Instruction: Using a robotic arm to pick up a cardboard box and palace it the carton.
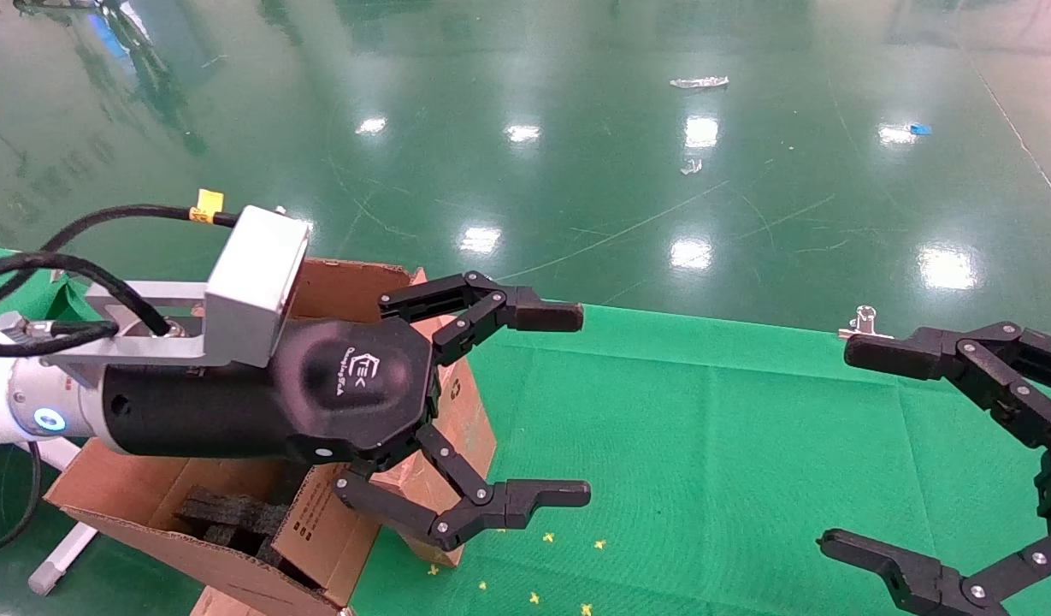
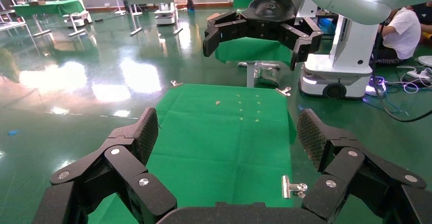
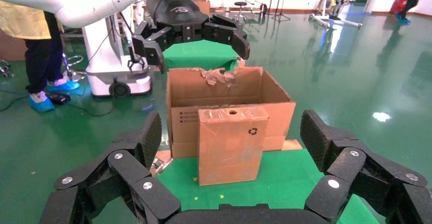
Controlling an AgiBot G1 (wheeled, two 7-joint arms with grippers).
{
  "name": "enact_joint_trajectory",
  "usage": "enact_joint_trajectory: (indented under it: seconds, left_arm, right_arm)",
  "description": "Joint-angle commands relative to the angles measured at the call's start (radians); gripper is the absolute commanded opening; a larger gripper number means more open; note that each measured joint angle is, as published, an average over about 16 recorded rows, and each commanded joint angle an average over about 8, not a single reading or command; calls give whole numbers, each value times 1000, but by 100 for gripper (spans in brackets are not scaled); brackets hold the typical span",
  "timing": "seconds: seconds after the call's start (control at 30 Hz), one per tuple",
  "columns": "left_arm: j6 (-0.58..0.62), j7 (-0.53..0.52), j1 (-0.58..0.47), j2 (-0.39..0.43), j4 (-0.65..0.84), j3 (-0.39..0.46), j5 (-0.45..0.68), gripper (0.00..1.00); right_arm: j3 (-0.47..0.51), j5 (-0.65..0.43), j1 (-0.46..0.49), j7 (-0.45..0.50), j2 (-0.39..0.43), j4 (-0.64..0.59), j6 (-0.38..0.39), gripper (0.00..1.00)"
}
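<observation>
Small taped brown cardboard box stands outside the large flapped brown carton, leaning on it: nothing placed yet. Left gripper hovers above, jaws wide, empty; right gripper likewise wide.

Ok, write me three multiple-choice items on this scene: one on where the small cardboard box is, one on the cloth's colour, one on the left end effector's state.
1. Where is the cardboard box?
A) inside the carton
B) standing on the cloth, just in front of the carton
C) held by an end effector

2. What colour is the cloth?
A) red
B) green
C) white

3. What state is the left end effector in?
A) open and empty
B) shut on the cardboard box
C) shut on black foam

Answers:
1 B: the right wrist view shows it upright on the cloth, before the carton's outer wall.
2 B: every view shows green fabric.
3 A: its fingers are spread wide with nothing between them.
</observation>
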Motion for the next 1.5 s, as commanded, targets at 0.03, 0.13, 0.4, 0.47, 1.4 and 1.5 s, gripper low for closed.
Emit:
enact_joint_trajectory:
  seconds: [0.03,0.13,0.4,0.47,1.4,1.5]
  left_arm:
    - [0,0,0,0,0,0,0,100]
    - [0,0,0,0,0,0,0,100]
    - [1,1,-2,2,3,4,6,100]
    - [4,2,-4,4,6,9,15,100]
    - [105,-242,-722,92,-26,665,726,100]
    - [105,-267,-816,89,-3,774,723,100]
  right_arm:
    - [0,0,0,0,0,0,0,100]
    - [0,0,0,0,0,0,0,100]
    - [-1,0,0,0,0,0,0,100]
    - [-1,0,0,0,0,-1,0,100]
    - [-3,1,1,-2,1,-1,0,100]
    - [-3,2,1,-2,1,-1,1,100]
